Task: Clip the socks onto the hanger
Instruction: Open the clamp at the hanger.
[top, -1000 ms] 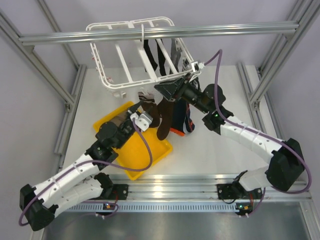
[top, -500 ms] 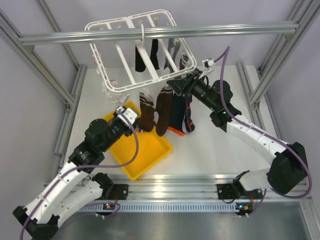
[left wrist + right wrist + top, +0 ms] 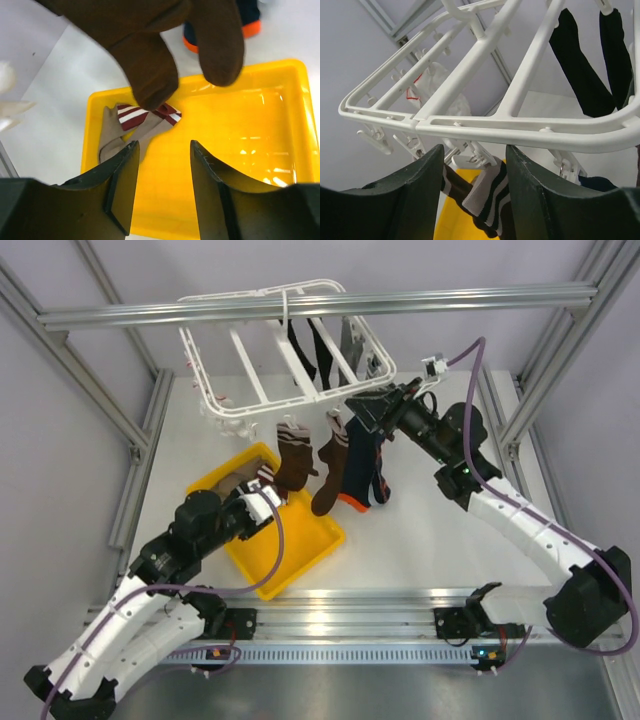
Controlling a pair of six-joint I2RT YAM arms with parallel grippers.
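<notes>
The white hanger [image 3: 262,368] hangs by its hook from the top bar. Two dark brown socks [image 3: 296,466] and a navy sock with orange trim [image 3: 362,478] dangle from its near clips; black socks [image 3: 300,348] hang further back. My left gripper [image 3: 270,498] is open and empty over the yellow tray [image 3: 315,540]. Its view shows a tan and red-white striped sock [image 3: 131,124] lying in the tray [image 3: 260,165], below the brown socks [image 3: 150,55]. My right gripper [image 3: 362,410] is open, just below the hanger's near rail [image 3: 530,125], either side of a clip [image 3: 479,156] holding a brown-white striped cuff [image 3: 492,197].
Aluminium frame posts stand at both sides of the white table [image 3: 450,530], and a horizontal bar [image 3: 450,300] crosses above the hanger. A white crumpled item [image 3: 442,102] shows behind the hanger's far side.
My left gripper has let go and drawn back down from the hanging brown socks to over the tray. My right gripper has moved up and right along the hanger's near edge. The hanger has swung.
</notes>
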